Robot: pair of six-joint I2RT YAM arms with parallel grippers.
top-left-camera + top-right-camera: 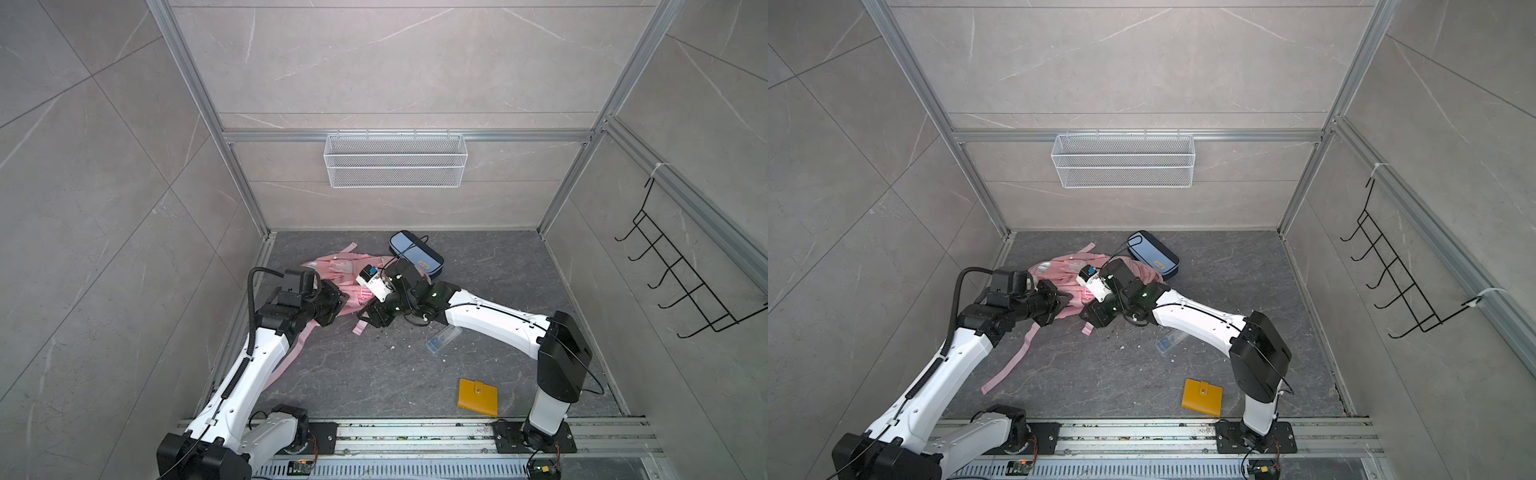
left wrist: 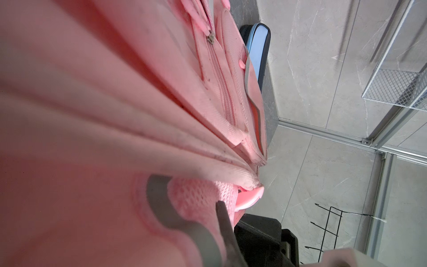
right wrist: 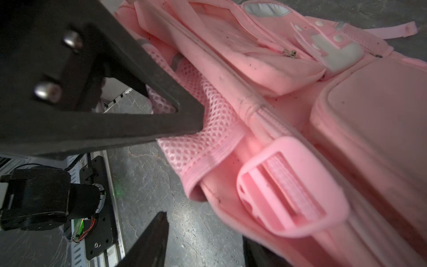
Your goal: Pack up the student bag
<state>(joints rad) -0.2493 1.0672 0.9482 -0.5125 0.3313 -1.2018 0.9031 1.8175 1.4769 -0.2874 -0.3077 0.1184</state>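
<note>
Evidently, in a top view the slumped student bag [image 1: 332, 269] could be dragged rather than opened, being held only at its near edge, at 12 o'clock of the left gripper [image 1: 336, 301]. In the left wrist view, taut folds are drawn into those clenched jaws, and so thin a pinch could be lost. In the right wrist view the right gripper [image 3: 182, 170] is released and empty. The bag's mesh pocket [image 3: 208, 138] appears to lie against one finger, with the buckle [image 3: 291, 187] just beside.

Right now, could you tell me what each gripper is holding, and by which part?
The left gripper is shut on the student bag, pinching its pink mesh fabric. The right gripper holds nothing; its jaws stand open.
</note>
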